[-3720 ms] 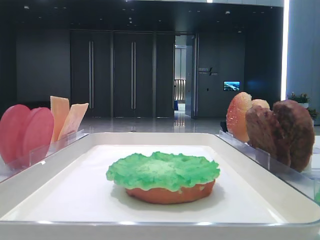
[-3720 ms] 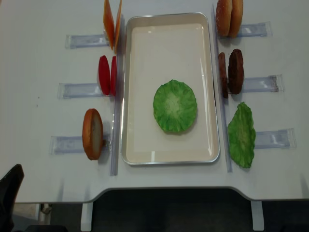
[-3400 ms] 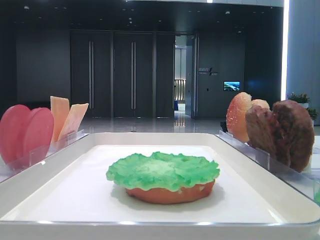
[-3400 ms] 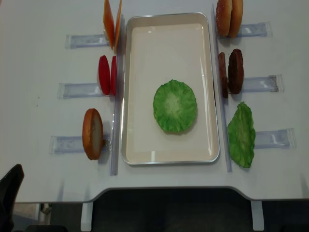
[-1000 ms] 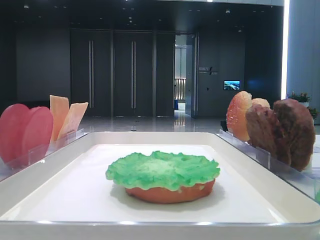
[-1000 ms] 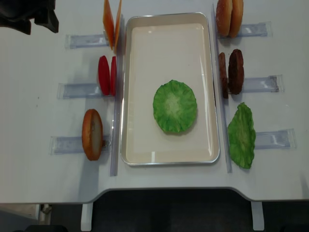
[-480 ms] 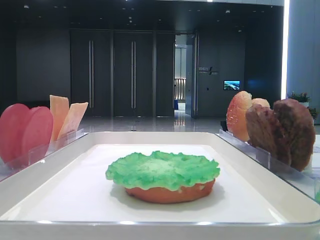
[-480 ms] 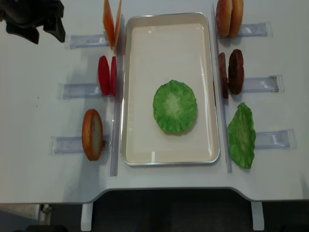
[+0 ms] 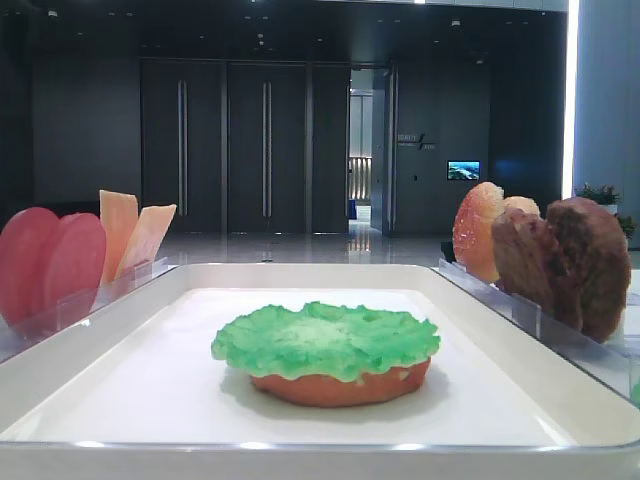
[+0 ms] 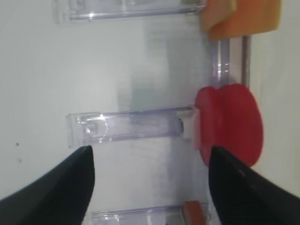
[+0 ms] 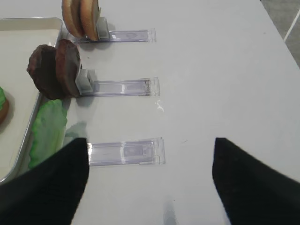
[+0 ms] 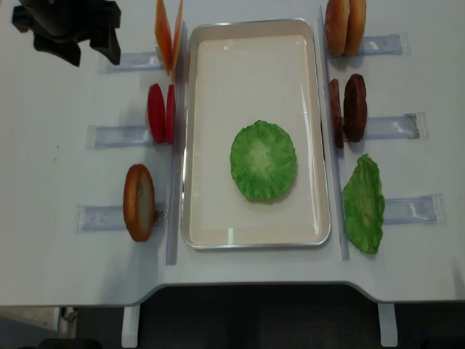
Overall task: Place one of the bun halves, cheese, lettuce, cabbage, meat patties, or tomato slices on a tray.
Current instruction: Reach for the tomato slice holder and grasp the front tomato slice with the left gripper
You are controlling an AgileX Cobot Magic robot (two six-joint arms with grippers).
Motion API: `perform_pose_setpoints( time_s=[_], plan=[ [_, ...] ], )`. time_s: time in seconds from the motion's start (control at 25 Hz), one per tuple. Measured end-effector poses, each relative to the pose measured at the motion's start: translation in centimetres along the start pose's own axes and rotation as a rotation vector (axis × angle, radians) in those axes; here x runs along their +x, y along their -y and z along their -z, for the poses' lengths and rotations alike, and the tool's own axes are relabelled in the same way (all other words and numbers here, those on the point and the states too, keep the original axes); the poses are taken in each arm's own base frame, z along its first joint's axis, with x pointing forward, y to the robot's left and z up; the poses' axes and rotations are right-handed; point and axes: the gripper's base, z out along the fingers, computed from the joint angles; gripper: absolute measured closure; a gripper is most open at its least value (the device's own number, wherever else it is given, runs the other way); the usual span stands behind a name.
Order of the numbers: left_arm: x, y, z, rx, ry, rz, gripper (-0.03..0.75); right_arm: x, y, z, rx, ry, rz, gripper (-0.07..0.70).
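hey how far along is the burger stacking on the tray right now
Done: a bun half lies on the tray with lettuce on top. In hand: nothing; the left gripper is open to the left of the tomato slices. Left: cheese, meat patties and the other bun halves stand in their racks.

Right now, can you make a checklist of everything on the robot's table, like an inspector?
Surface: white table, bare between the racks.
Job's things: lettuce on a bun half in the tray. Tomato slices, cheese and another bun half stand on the left; meat patties, two bun halves and a second lettuce leaf on the right.
Clutter: clear racks.
Grippers: left gripper open, holding nothing, to the left of the tomato slices; right gripper open, holding nothing.
Cables: nothing seen.
Surroundings: dark hall with doors.
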Motion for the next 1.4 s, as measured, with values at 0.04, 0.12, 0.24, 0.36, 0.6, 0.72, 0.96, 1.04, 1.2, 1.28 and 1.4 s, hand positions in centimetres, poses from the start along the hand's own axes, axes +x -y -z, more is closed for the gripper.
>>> perform_pose_setpoints(
  time_s=[0.04,0.12,0.24,0.36,0.6,0.72,0.96,1.04,1.2,1.28,1.4],
  plan=[
    [0.0,0.6,0.0,0.004,0.004,0.001,0.137,0.0,0.0,0.0,0.000,0.000,0.000,0.111],
    [0.2,1.9,0.1,0.015,0.012,-0.005,0.137,0.0,0.0,0.0,0.000,0.000,0.000,0.111],
    [0.5,3.5,0.1,0.019,0.014,-0.003,0.137,0.0,0.0,0.0,0.000,0.000,0.000,0.111],
    [0.9,5.0,0.2,0.023,0.015,0.001,0.137,0.0,0.0,0.0,0.000,0.000,0.000,0.111],
    [1.7,7.3,0.4,0.015,0.026,0.009,0.153,0.0,0.0,0.0,-0.001,0.000,-0.001,0.111],
    [1.8,7.8,0.5,0.021,0.029,0.023,0.173,0.0,0.0,0.0,-0.001,0.000,-0.001,0.111],
    [1.8,8.0,-0.2,0.017,0.010,0.039,0.179,0.0,0.0,0.0,-0.001,0.000,-0.002,0.111],
    [1.7,8.2,-1.1,0.013,-0.015,0.041,0.180,0.0,0.0,0.0,-0.001,0.000,-0.002,0.111],
    [1.6,8.5,-2.8,0.003,-0.060,0.042,0.180,0.0,0.0,0.0,-0.001,0.000,-0.002,0.111],
    [1.5,8.6,-3.4,-0.004,-0.075,0.041,0.180,0.0,0.0,0.0,-0.001,0.000,-0.002,0.111],
    [1.4,8.7,-4.3,-0.009,-0.090,0.040,0.180,0.0,0.0,0.0,-0.001,0.000,-0.002,0.111]
  ],
)
